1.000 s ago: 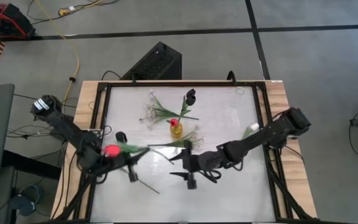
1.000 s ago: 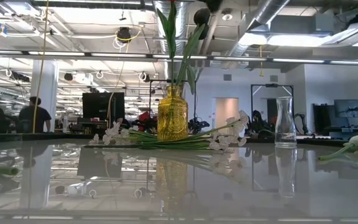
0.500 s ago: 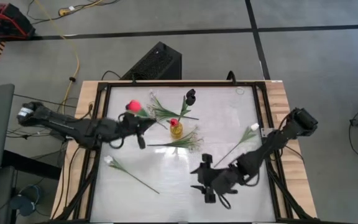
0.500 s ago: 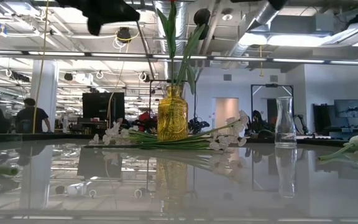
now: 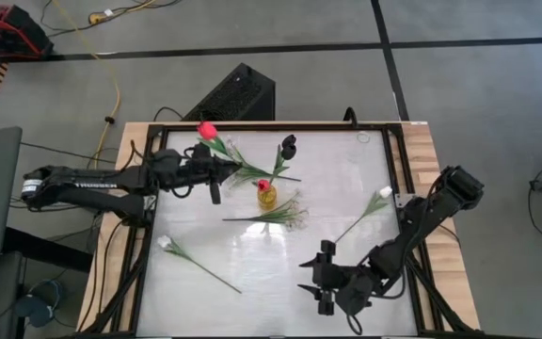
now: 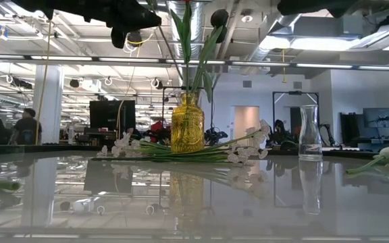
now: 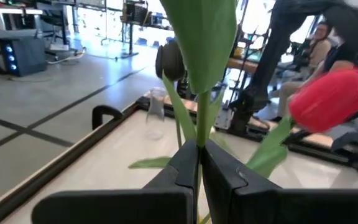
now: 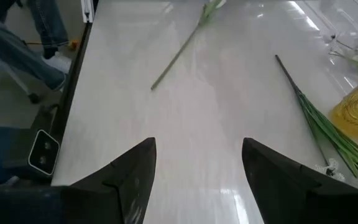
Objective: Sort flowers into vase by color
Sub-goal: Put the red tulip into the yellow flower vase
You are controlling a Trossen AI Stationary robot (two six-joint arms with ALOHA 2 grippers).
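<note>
Your high view looks straight down on the whole table. Your low view sits level at its surface, facing the room. Both share the yellow vase. Each wrist view peers closely forward past its own fingers.

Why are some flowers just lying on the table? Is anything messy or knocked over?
Nothing is knocked over: the yellow vase and clear carafe stand upright. Loose white flowers lie flat, waiting for sorting. The left gripper holds a red flower.
</note>
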